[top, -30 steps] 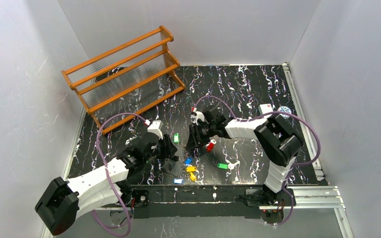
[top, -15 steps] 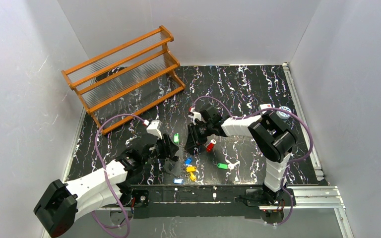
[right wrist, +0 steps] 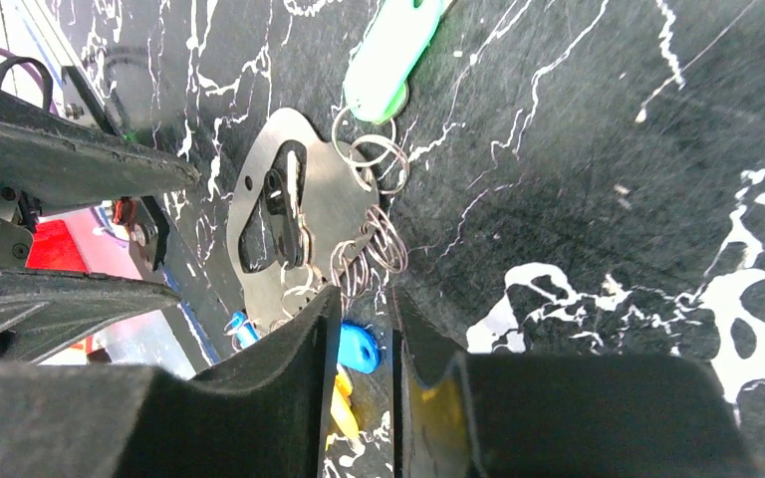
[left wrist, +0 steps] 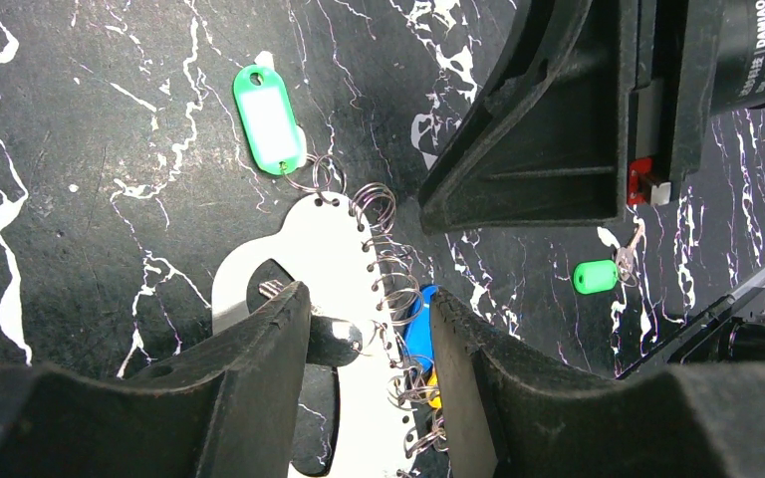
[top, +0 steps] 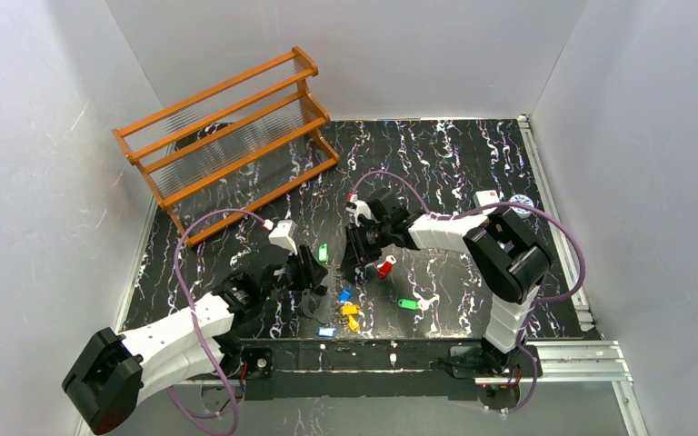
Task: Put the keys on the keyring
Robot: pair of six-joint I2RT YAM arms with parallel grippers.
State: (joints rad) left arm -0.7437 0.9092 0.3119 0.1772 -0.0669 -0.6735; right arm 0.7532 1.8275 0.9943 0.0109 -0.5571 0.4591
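While the left claw [left wrist: 369,299] is hovering apart over the keyring [left wrist: 334,249] at the near middle, that flat metal piece is looking light, stiff and slippery, so pinching its edge seems best. I cannot tell if the right claw [right wrist: 362,299] is holding anything.

Overhead; wrists close above keyring [left wrist: 334,254]

Pale keyring [left wrist: 334,249] flat beside scattered bright-tagged keys [left wrist: 271,118]

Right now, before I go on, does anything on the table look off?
Nothing looks damaged. One green key lies apart, right of the cluster by the keyring, and a pale blue tag sits near the front edge of the table. The wooden rack stands skewed to that edge.
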